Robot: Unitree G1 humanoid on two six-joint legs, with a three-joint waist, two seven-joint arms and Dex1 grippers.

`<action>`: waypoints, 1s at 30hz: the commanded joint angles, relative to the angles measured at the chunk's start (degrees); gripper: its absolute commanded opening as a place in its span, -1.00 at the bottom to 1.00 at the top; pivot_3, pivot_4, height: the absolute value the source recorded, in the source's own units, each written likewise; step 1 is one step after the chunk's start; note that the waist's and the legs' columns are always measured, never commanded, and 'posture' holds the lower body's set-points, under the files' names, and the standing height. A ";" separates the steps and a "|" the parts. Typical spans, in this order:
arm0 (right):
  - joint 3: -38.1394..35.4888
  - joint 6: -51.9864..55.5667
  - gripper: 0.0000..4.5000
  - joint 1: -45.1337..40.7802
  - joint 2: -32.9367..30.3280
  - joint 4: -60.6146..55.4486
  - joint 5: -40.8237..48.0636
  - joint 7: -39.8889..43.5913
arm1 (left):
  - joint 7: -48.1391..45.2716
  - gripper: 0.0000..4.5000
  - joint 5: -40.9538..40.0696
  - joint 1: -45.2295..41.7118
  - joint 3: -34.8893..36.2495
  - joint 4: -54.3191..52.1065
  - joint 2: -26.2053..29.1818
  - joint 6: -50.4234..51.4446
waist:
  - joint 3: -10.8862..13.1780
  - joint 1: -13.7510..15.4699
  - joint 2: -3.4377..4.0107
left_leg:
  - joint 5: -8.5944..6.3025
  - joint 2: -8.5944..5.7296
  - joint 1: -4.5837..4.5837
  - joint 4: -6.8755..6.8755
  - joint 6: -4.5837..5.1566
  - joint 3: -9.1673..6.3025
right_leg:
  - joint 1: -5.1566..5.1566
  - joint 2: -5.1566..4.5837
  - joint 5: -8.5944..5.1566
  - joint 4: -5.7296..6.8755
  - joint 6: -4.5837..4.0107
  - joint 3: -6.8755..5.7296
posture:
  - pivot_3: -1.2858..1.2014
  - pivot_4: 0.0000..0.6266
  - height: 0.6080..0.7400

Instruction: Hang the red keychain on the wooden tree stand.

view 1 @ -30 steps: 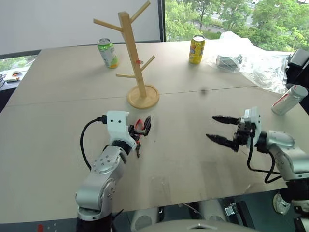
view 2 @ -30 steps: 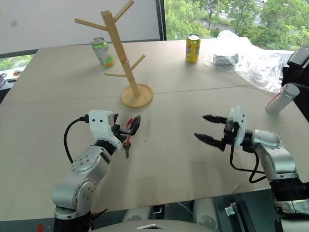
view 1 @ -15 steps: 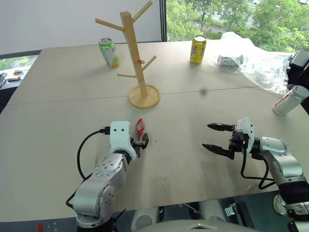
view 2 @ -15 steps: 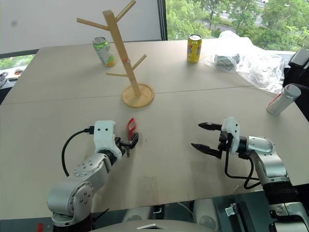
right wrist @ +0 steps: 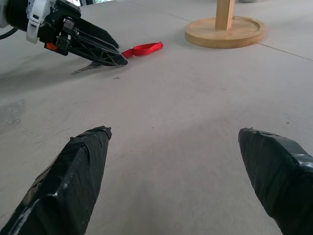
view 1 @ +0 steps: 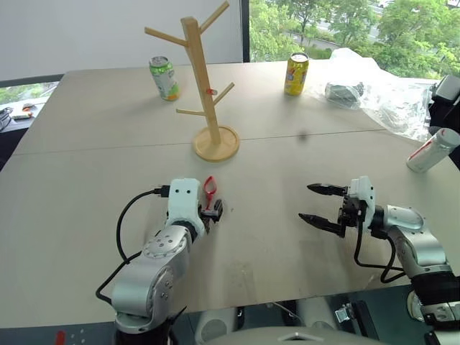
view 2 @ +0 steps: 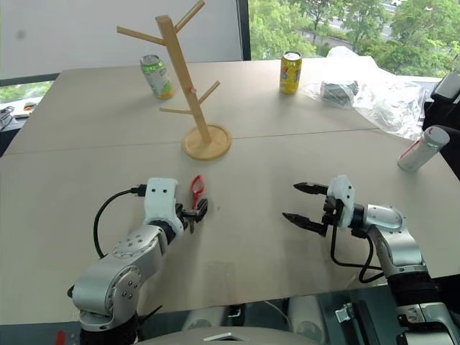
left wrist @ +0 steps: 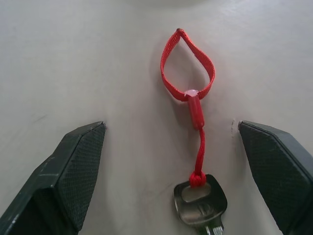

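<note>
Keychain (left wrist: 188,90) lies flat on the table (view 1: 93,165), not hung yet – red loop toward the stand (view 1: 204,86), dark key (left wrist: 200,201) nearer the left gripper (left wrist: 173,166). Left gripper is released, jaws wide, one finger each side of the strap, holding nothing. Right gripper (view 1: 318,203) also spread and empty, well apart to the right, pointing toward the left arm.

Step in hand looks like the pick-up. To do it well, close on the short red stem or the key head rather than the loop, so the loop hangs free for a peg. Fingertips need to sit low against the tabletop since the strap is thin and flat; a high close would probably slide over it. Then lift clear before heading for a slanted peg – the low one facing the robot looks easiest.

Surface: pale matte tabletop with a seam running across under the stand base. Green can (view 1: 164,77) and yellow can (view 1: 295,73) at the far side, crumpled clear plastic (view 1: 374,86) far right, a silver can (view 1: 432,149) near the right edge. Windows with trees behind
</note>
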 commanded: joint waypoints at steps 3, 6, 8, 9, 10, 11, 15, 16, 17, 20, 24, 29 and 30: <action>-0.70 -0.08 0.98 -0.13 0.05 -2.00 0.33 -0.40 | -0.51 1.00 0.54 -1.19 0.63 0.79 -1.35 -0.57 | 0.00 0.01 0.00 | 0.00 0.00 0.01 0.00 0.00 0.00 | 0.01 0.00 0.00 0.00 0.00 0.00 | 0.03 -0.52 1.00; -0.75 0.20 0.98 -0.31 0.01 -1.82 0.42 -0.48 | -0.56 1.00 1.18 -1.91 0.36 1.43 -1.11 -0.42 | 0.00 0.00 0.00 | 0.00 -0.02 0.03 0.00 0.00 -0.01 | 0.03 0.00 0.00 0.00 0.00 0.00 | 0.03 -0.52 1.00; -0.87 0.65 0.98 -0.47 0.00 -1.72 0.63 -0.63 | -0.59 1.00 1.53 -2.30 0.24 1.70 -1.00 -0.41 | 0.00 0.00 0.00 | 0.00 -0.02 0.07 0.00 0.00 0.00 | 0.07 0.00 0.00 0.00 0.00 0.00 | 0.03 -0.52 1.00; -0.91 0.78 0.98 -0.51 0.00 -1.72 0.68 -0.67 | -0.63 1.00 1.72 -2.47 0.17 1.81 -0.92 -0.43 | 0.00 0.00 0.00 | 0.00 -0.02 0.12 0.00 0.00 -0.01 | 0.12 0.00 0.00 0.00 0.00 -0.01 | 0.03 -0.52 1.00; -0.93 0.91 0.98 -0.45 0.02 -1.84 0.72 -0.74 | -0.64 1.00 1.87 -2.62 0.14 1.94 -0.90 -0.42 | 0.00 0.00 0.00 | 0.00 -0.01 0.17 0.00 0.00 -0.01 | 0.17 0.00 0.00 0.00 0.00 -0.01 | 0.03 -0.52 1.00; -0.94 0.99 0.98 -0.39 0.03 -1.94 0.73 -0.78 | -0.67 1.00 1.97 -2.70 0.12 2.04 -0.90 -0.42 | 0.00 0.00 0.00 | 0.00 -0.01 0.20 0.00 0.00 -0.02 | 0.22 0.00 -0.01 0.00 0.01 -0.01 | 0.03 -0.52 1.00; -0.88 1.46 0.98 -0.09 0.07 -2.45 0.88 -1.06 | -0.97 1.00 2.15 -2.68 0.22 1.95 -1.06 -0.25 | 0.00 -0.01 0.00 | -0.01 0.00 0.22 0.00 0.00 -0.03 | 0.24 -0.01 -0.01 -0.01 0.01 -0.02 | 0.03 -0.52 1.00; -0.85 1.54 0.98 -0.03 0.06 -2.53 0.91 -1.12 | -1.07 1.00 2.16 -2.62 0.27 1.90 -1.10 -0.23 | 0.00 -0.01 0.00 | -0.01 0.00 0.22 0.00 0.00 -0.03 | 0.24 -0.01 -0.01 -0.01 0.01 -0.02 | 0.03 -0.52 1.00; -0.88 1.61 1.00 -0.02 0.02 -2.54 0.91 -1.17 | -1.16 0.89 2.14 -2.58 0.29 1.86 -1.18 -0.26 | 0.00 -0.01 0.00 | -0.01 0.00 0.22 0.00 0.00 -0.03 | 0.24 -0.01 -0.01 0.00 0.01 -0.02 | 0.03 -0.52 1.00; -1.04 1.85 1.00 -0.04 -0.06 -2.54 0.93 -1.25 | -0.89 0.46 2.45 -2.62 0.60 1.78 -1.69 -0.81 | 0.00 -0.01 -0.01 | -0.01 0.00 0.22 0.00 0.00 -0.03 | 0.24 -0.02 -0.01 -0.01 0.00 -0.02 | 0.03 -0.52 1.00; -1.06 2.12 1.00 0.05 0.01 -2.79 0.88 -1.45 | -1.09 -0.35 2.89 -2.95 0.89 1.80 -1.86 -0.85 | 0.01 -0.01 -0.01 | -0.01 0.00 0.22 0.00 0.00 -0.03 | 0.24 -0.03 -0.01 -0.01 0.00 -0.02 | 0.03 -0.52 1.00; -1.06 2.31 1.00 0.06 0.10 -2.84 0.81 -1.75 | -1.76 -0.98 3.09 -3.25 0.93 1.93 -1.79 -0.86 | 0.01 -0.01 -0.02 | -0.01 -0.01 0.22 -0.01 0.00 -0.03 | 0.24 -0.03 -0.01 -0.01 0.01 -0.02 | 0.03 -0.52 1.00; -1.07 2.31 1.00 0.05 0.11 -2.82 0.80 -1.80 | -1.87 -0.98 3.15 -3.29 0.94 1.97 -1.81 -0.91 | 0.01 -0.02 -0.02 | -0.01 0.00 0.22 -0.01 0.00 -0.03 | 0.24 -0.03 -0.01 -0.01 0.00 -0.02 | 0.03 -0.52 1.00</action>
